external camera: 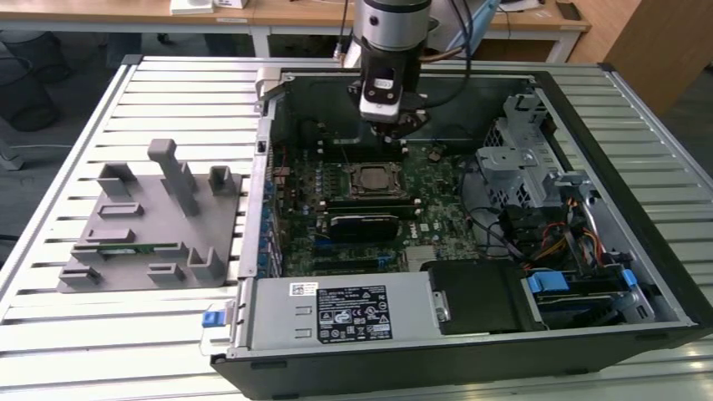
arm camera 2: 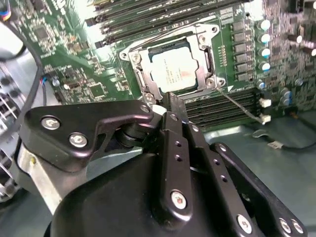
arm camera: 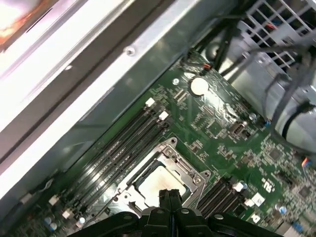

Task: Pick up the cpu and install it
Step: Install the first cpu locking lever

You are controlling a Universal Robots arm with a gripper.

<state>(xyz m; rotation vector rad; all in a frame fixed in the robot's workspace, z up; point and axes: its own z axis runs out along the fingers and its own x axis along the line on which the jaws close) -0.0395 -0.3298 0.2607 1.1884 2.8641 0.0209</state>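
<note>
Silvery cpu (arm camera 2: 174,73) seated in socket, hand (external camera: 392,125) poised above, empty.

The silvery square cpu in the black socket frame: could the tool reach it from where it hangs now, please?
Probably yes: the silvery square cpu lies uncovered in its black socket frame, and the tool hangs above the green motherboard nearby, with nothing between them.

Colours: open PC case on slatted bench

Cpu (arm camera 2: 174,72) silvery-white top, in a black-and-silver socket frame (arm camera 2: 136,58); motherboard (arm camera: 217,123) dark green with black memory slots (arm camera: 126,136). Gripper (arm camera 2: 165,106) matte black with silver screws. Case (external camera: 624,125) black outside, grey metal inside; power supply (external camera: 340,313) grey with a black-and-white label. Parts holder (external camera: 150,225) plain grey; bench (external camera: 67,317) silver slats. Cable clips (external camera: 552,281) blue.
</note>
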